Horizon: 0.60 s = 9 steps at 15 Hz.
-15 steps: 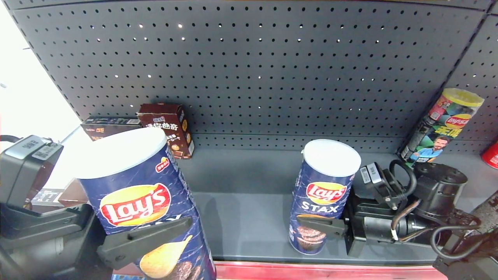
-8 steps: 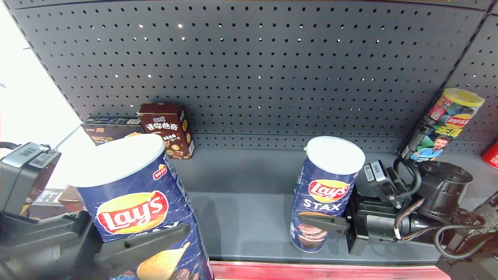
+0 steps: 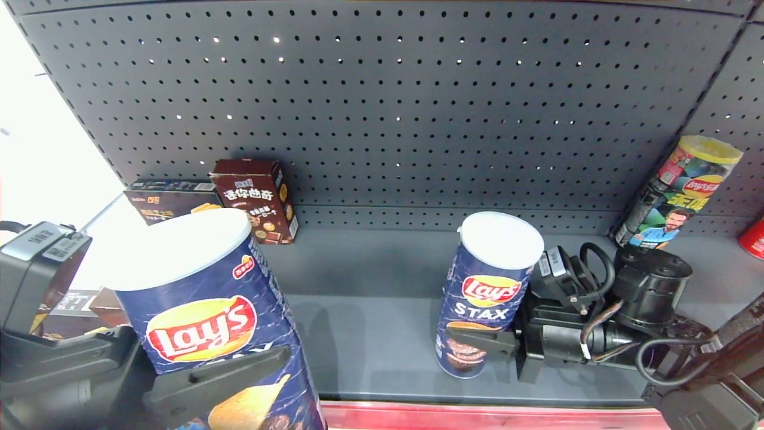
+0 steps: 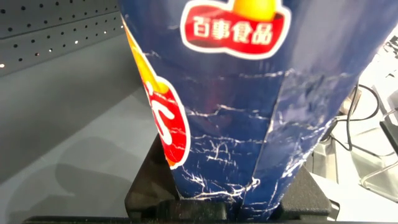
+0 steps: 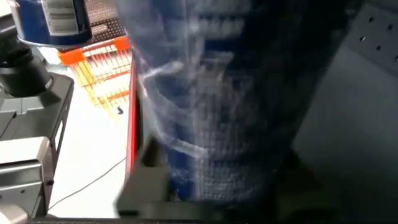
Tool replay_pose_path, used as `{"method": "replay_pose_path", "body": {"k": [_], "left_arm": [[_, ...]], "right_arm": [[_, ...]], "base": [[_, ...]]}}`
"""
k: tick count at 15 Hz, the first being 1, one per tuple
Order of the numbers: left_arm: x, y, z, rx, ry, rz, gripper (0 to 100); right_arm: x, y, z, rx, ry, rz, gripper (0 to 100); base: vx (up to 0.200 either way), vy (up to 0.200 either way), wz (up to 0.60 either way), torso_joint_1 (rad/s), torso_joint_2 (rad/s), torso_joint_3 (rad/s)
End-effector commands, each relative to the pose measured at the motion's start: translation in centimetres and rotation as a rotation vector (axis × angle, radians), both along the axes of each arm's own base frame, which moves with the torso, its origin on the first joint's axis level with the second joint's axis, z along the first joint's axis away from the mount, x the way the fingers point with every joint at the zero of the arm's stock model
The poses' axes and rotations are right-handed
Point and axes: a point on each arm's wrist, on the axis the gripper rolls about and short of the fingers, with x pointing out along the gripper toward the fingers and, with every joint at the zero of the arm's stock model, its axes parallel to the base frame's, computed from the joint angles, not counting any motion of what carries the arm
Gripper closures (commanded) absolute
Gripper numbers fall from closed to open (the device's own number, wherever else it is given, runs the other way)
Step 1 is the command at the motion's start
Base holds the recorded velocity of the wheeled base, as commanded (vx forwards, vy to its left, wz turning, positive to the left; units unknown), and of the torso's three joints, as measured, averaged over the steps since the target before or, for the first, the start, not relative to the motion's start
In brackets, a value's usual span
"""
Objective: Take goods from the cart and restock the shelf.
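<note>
Head view, left to right. The left gripper (image 3: 256,352) has its jaws closed around the lower body of a blue chip canister (image 3: 203,310). It holds the canister upright, in front of the shelf's red front edge (image 3: 477,415) and not yet over the deck. Over the last second this canister has barely moved, so its placement has not begun. Behind it, two brown snack boxes (image 3: 256,197) stand at the back of the shelf (image 3: 370,334), against the perforated panel (image 3: 382,119). Right of centre, the right gripper (image 3: 477,334) is opening around the lower part of a second blue canister (image 3: 489,280), which is upright over the shelf deck. It has been carried leftward and somewhat deeper onto the shelf, with the arm following. Whether its base touches the deck cannot be told, nor whether the right arm is still positioning the canister or has begun to release it. At the far right, a green-and-yellow canister (image 3: 680,191) leans against the panel, well apart from both arms and unmoved. The right wrist view shows the orange cart (image 5: 102,62) below and behind the shelf edge.
</note>
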Motion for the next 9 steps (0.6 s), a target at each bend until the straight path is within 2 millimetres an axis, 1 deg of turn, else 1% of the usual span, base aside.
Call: {"method": "replay_pose_path", "body": {"k": [1,2,5,6,8,9], "left_arm": [[0.0,0.0,-0.1,0.001,0.003,0.0,100],[0.0,0.0,-0.1,0.001,0.003,0.0,100],[0.0,0.0,-0.1,0.002,0.004,0.001,100],[0.0,0.0,-0.1,0.002,0.006,0.0,100],[0.0,0.0,-0.1,0.002,0.004,0.0,100],[0.0,0.0,-0.1,0.001,0.003,0.0,100]], "right_arm": [[0.0,-0.1,-0.3,-0.006,0.011,-0.001,0],[-0.2,-0.2,-0.2,-0.006,0.002,-0.002,0],[-1.7,-1.6,0.5,-0.006,-0.011,-0.02,0],[-2.7,-2.7,1.0,-0.002,-0.019,-0.04,0],[-4.1,-3.8,1.9,0.01,-0.042,-0.056,0],[-5.5,-4.7,2.6,0.021,-0.063,-0.064,0]], "base": [[0.0,0.0,0.0,0.0,0.0,0.0],[0.0,0.0,0.0,0.0,0.0,0.0],[0.0,0.0,0.0,0.0,0.0,0.0],[0.0,0.0,0.0,0.0,0.0,0.0],[0.0,0.0,0.0,0.0,0.0,0.0],[0.0,0.0,0.0,0.0,0.0,0.0]]}}
